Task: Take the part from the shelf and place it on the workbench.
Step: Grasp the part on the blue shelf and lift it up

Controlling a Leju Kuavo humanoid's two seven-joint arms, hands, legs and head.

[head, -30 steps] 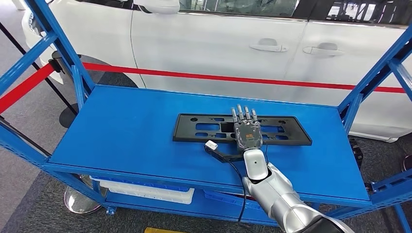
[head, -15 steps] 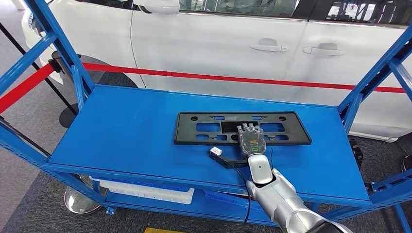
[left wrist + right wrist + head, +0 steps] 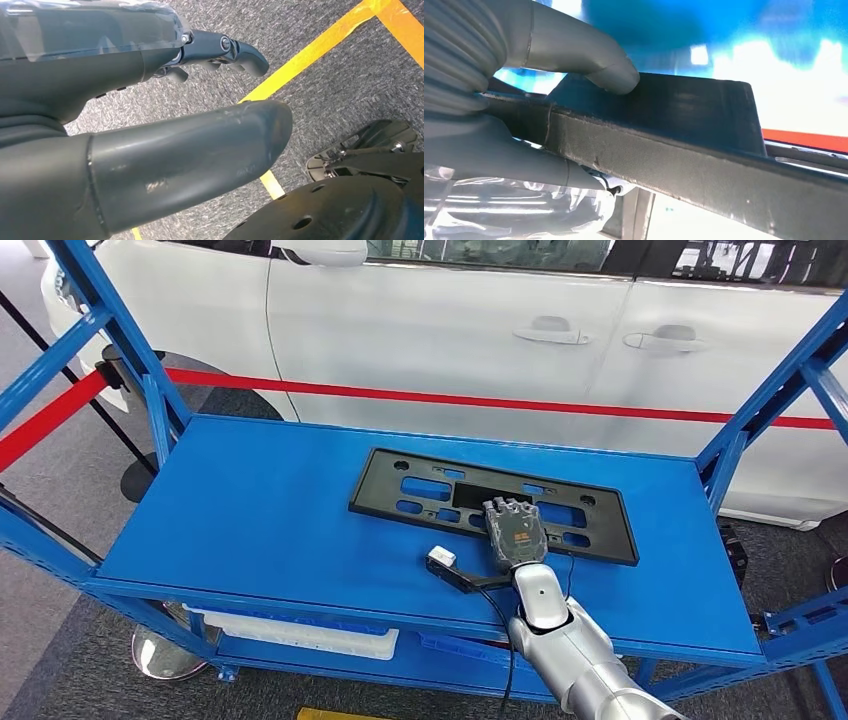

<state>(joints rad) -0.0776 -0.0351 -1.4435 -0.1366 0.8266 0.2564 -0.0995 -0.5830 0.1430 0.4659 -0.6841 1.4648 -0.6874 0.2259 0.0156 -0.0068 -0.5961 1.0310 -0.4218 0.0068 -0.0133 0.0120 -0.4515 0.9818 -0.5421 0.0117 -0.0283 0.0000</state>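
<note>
A flat black plastic plate with slots and holes, the part (image 3: 470, 498), lies on the blue shelf (image 3: 270, 510), tilted with its right end nearer me. My right hand (image 3: 513, 530) grips its near edge, fingers curled over the top. In the right wrist view the thumb (image 3: 589, 57) presses one face of the part (image 3: 704, 130) and the fingers clasp the other side of its edge. My left hand (image 3: 150, 100) hangs over grey carpet, holding nothing, fingers apart.
Blue shelf uprights (image 3: 120, 330) stand at both ends. A white car (image 3: 500, 330) behind a red barrier belt stands close behind the shelf. A small white and black sensor on a cable (image 3: 440, 560) sits at my right wrist. Yellow floor tape (image 3: 320, 40) crosses the carpet.
My right hand has curled its fingers over the part's near edge and drawn back toward me. The part has turned, its left end swinging away and its right end coming nearer.
</note>
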